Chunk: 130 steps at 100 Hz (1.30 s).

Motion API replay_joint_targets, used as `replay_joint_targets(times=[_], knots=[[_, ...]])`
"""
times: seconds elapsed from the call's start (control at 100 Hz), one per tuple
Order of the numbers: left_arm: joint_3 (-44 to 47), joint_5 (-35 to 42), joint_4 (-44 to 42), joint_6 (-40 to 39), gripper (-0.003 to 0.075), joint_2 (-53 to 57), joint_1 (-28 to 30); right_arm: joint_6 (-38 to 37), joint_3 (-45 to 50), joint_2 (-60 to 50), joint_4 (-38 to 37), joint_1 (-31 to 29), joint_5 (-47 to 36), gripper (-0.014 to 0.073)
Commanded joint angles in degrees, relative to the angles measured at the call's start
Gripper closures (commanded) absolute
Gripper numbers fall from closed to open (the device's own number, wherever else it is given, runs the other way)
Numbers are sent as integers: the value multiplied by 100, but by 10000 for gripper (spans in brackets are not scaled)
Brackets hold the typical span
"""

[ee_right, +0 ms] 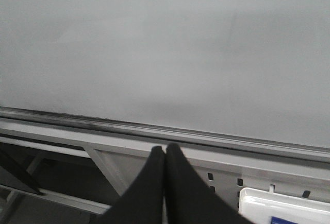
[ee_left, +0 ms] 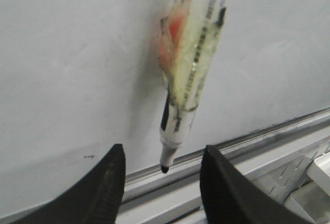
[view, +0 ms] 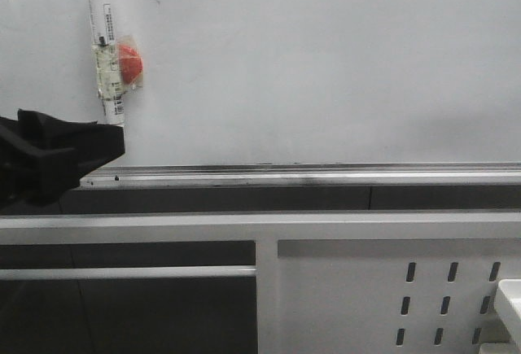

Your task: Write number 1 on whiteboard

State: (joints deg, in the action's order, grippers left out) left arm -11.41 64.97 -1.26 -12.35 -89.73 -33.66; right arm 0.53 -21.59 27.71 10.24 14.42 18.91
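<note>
The left arm's two black fingers (ee_left: pixel 111 188) are spread wide apart and grasp nothing; in the left wrist view they sit either side of a gap, with the black tip of a marker pen (ee_left: pixel 188 87) hanging in that gap, above the fingers and not touching them. In the front view the left gripper (view: pixel 98 146) is a dark shape at the left edge, its tip just below the lower end of the marker pen (view: pixel 106 45). The pen is clear-bodied with printed lettering, upright and slightly tilted, lying against the whiteboard (view: pixel 326 61) with yellowed tape wrapped around its middle and a small red-orange piece (view: pixel 130 61) just beside it on the right. The board surface around the pen is pale grey-white, and no black stroke for the number 1 shows on it in any view. A silver tray rail (view: pixel 309 177) runs along the board's lower edge, and below it stands a white perforated metal frame (view: pixel 448 293). The right arm's fingers (ee_right: pixel 166 183) are pressed together, clenched on nothing, pointing toward the rail and the bare whiteboard (ee_right: pixel 165 44), with a white box (ee_right: pixel 281 208) near them
</note>
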Motion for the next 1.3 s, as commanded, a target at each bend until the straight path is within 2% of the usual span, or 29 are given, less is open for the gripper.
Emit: replay_joint_targets(times=[0.0, 0.26, 0.31, 0.36, 0.45, 0.7, 0.88, 0.95, 1.0, 1.17, 1.22, 1.29], knots=[[-226, 1301, 65, -60, 406, 46, -45, 48, -191, 64, 29, 16, -461, 643], [-435, 1301, 2, -60, 407, -68, -45, 48, -191, 64, 29, 16, -440, 643], [-460, 1301, 2, -60, 427, -68, -45, 48, -191, 64, 29, 16, -425, 643], [-469, 1301, -26, -60, 506, -68, -45, 48, -191, 64, 29, 16, -391, 643], [-469, 1301, -198, -60, 743, -68, -45, 48, -191, 64, 29, 16, -350, 643], [-458, 1291, -1126, -60, 740, -68, -45, 81, -214, 64, 29, 61, 16, 643], [-458, 1067, -2294, -60, 740, 4, -45, 862, -666, 106, 39, 559, 771, 641], [-509, 554, -2559, -48, 740, 148, -45, 1198, -890, 219, 39, 838, 1078, 624], [-585, 3, -2801, -37, 740, 293, -45, 1314, -1022, 340, 51, 1045, 1258, 567], [-1120, -1847, -4257, -126, 740, 1061, -91, 1342, -1318, 881, 62, 1717, 1214, 204], [-1305, -2533, -4608, -273, 740, 1302, -178, 1342, -1404, 1053, 62, 1890, 1082, 158], [-1553, -3585, -5013, -469, 740, 1600, -390, 1342, -1520, 1299, 62, 2125, 840, 167]])
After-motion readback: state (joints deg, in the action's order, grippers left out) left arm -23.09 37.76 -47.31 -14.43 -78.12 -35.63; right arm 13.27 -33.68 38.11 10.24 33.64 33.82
